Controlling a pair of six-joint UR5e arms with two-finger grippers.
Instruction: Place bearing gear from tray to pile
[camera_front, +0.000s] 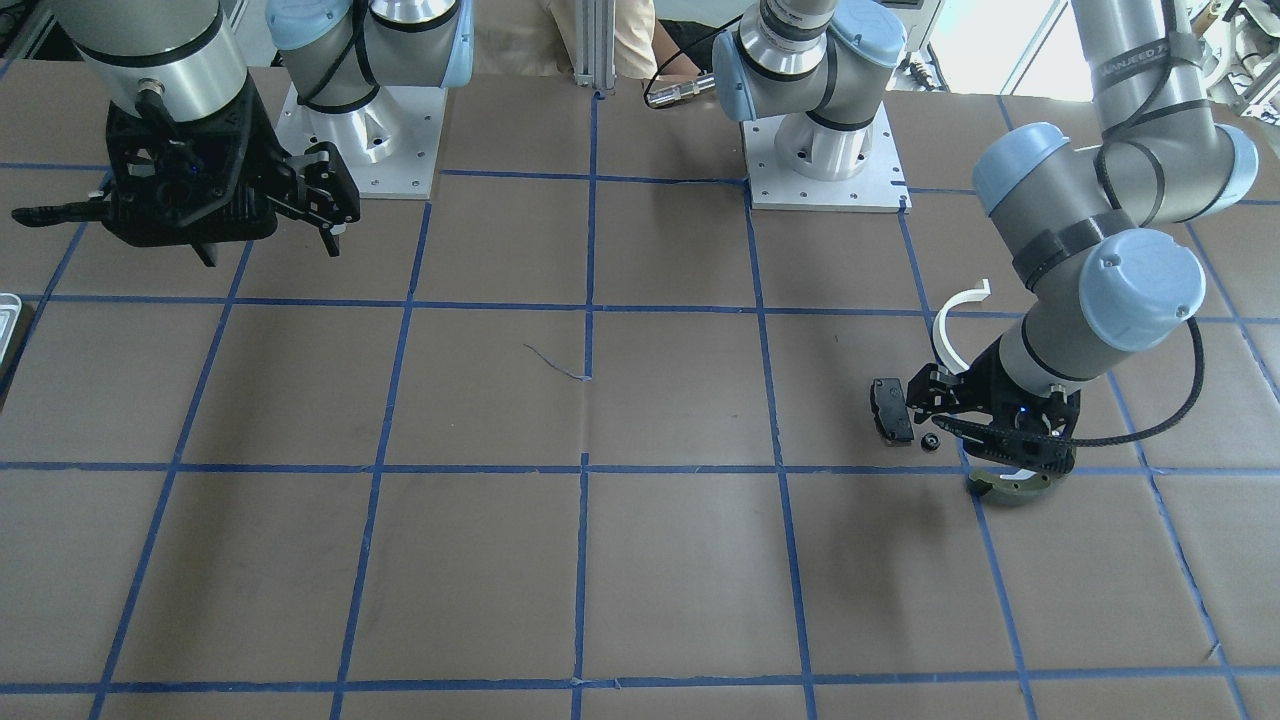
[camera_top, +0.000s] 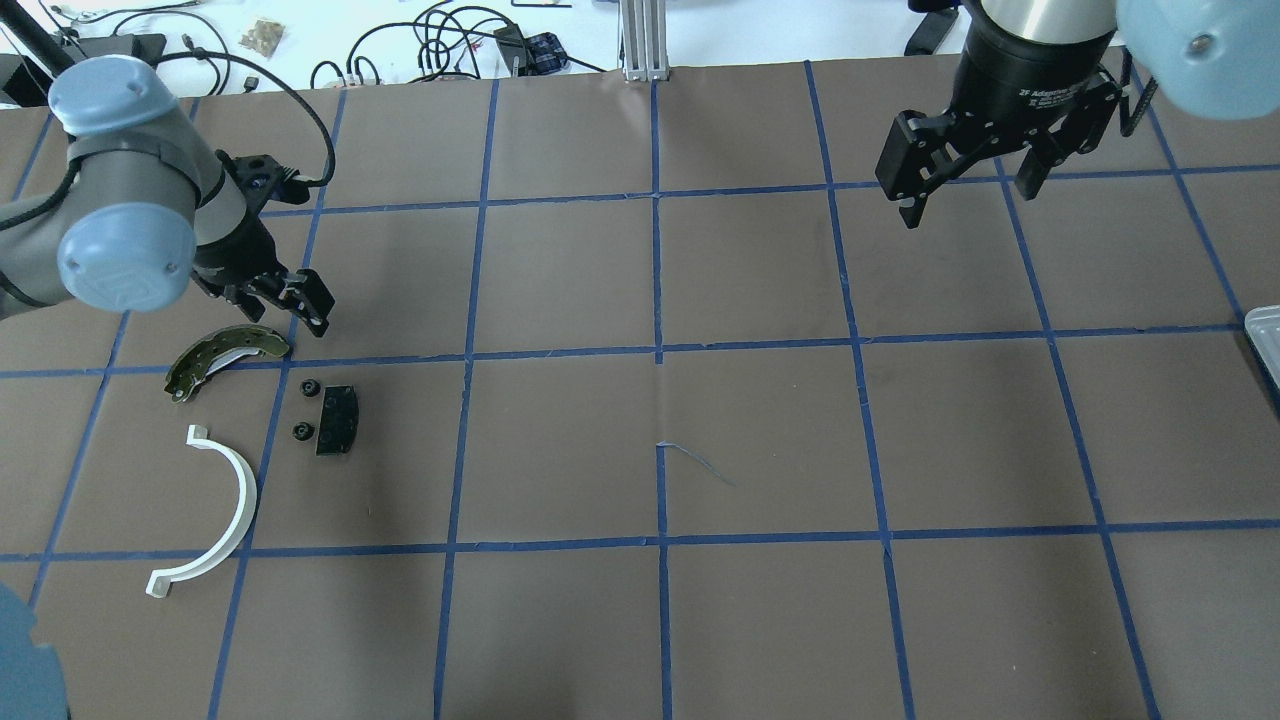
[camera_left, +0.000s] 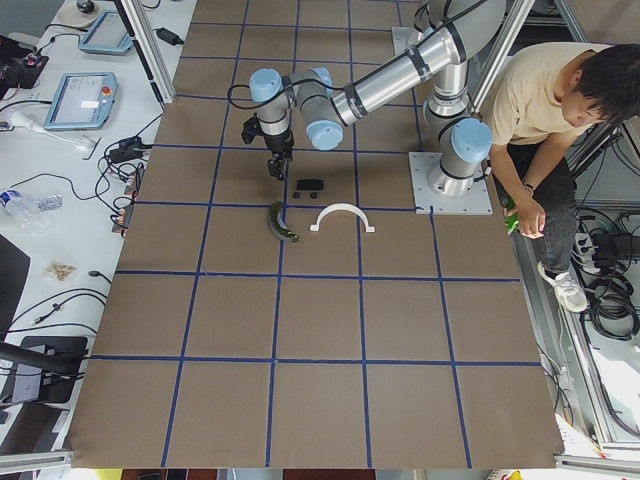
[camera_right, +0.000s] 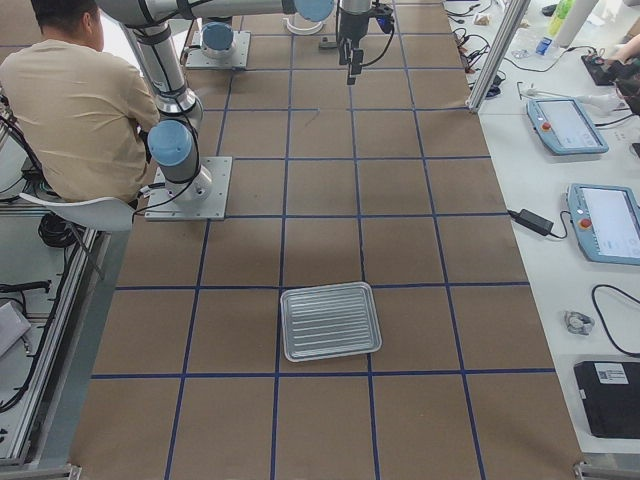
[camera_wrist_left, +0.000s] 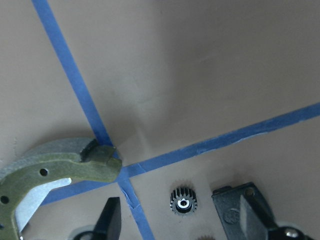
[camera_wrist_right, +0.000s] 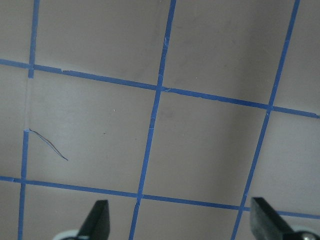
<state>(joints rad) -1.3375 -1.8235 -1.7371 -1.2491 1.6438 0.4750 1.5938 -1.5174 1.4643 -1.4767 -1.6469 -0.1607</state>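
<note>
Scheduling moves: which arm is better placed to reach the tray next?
Likely the right: the right tool, open, hangs nearer the tray; the left tool sits far off by the brake shoe.

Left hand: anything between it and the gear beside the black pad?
Nothing visible. The left hand is open, and in its wrist view the gear lies on bare table between the fingers. The black pad and the brake shoe flank the gear; neither covers it.

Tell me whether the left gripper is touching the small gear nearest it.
Apart. The left wrist view shows bare table all round the gear, which lies clear of the open left gripper.
</note>
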